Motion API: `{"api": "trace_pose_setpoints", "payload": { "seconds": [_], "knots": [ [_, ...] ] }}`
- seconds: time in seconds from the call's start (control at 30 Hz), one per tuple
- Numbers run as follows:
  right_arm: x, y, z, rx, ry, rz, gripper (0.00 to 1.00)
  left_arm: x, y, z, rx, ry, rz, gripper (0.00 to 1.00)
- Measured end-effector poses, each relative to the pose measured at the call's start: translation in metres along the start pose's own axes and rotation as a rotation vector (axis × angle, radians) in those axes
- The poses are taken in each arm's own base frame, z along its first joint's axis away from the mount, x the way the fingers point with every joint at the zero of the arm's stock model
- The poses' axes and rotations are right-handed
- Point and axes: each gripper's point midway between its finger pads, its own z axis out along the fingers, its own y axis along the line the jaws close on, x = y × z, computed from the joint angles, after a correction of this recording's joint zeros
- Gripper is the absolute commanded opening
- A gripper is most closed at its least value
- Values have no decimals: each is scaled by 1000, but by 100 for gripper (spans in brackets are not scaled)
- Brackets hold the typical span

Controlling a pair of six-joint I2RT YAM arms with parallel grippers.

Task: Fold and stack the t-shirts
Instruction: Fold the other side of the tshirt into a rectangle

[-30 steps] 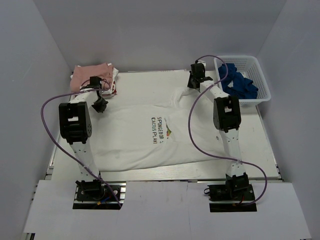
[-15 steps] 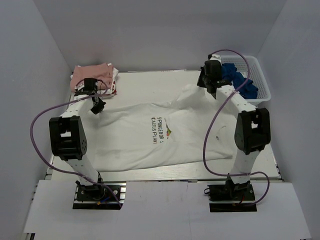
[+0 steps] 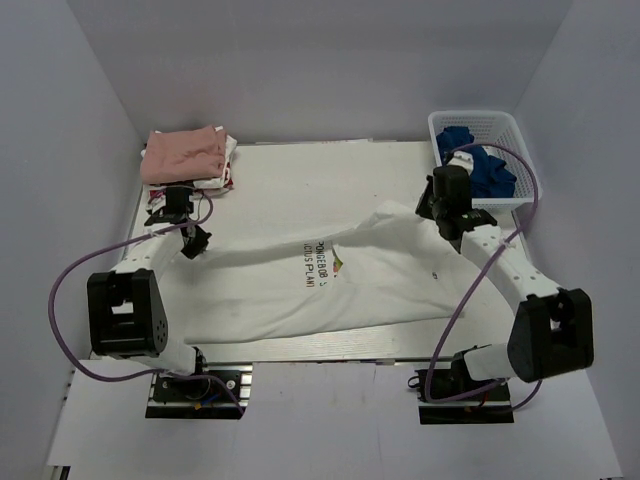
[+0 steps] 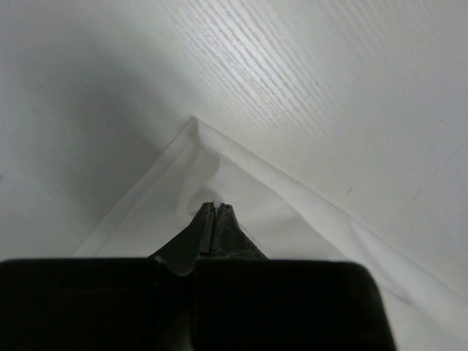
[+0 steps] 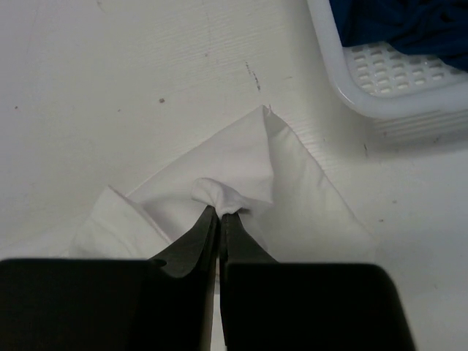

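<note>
A large white t-shirt [image 3: 330,280] with dark lettering and a small colourful graphic lies across the table, its far edge lifted and pulled toward the near side. My left gripper [image 3: 193,243] is shut on the shirt's left far corner [image 4: 212,175]. My right gripper [image 3: 437,216] is shut on the right far corner, with a bunch of cloth [image 5: 219,194] pinched between the fingertips. A folded dusty-pink t-shirt [image 3: 183,152] sits on a white-and-red printed one [image 3: 226,178] at the far left corner.
A white plastic basket [image 3: 522,160] with blue cloth [image 3: 478,165] stands at the far right, its rim close to my right gripper in the right wrist view [image 5: 365,88]. The white table top [image 3: 300,175] shows bare beyond the shirt.
Both grippers have moved toward the near side while holding the shirt's far corners. The far edge has folded over toward the middle. The right arm has swung out to the right.
</note>
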Motion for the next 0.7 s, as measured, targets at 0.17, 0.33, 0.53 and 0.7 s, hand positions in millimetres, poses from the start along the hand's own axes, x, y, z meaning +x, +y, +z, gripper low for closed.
{"api": "trace_pose_setpoints", "payload": {
  "seconds": [0.17, 0.33, 0.53, 0.7],
  "knots": [
    [16, -16, -22, 17, -13, 18, 0, 5, 14, -14, -16, -30, -54, 0],
    [32, -27, -44, 14, -17, 39, 0, -4, 15, -24, -10, -77, -89, 0],
    [36, -35, -63, 20, -31, 56, 0, -1, 25, -27, -63, -73, -125, 0],
    [38, -38, -71, 19, -34, 59, 0, -3, 29, -38, -71, -93, -163, 0]
  ]
}}
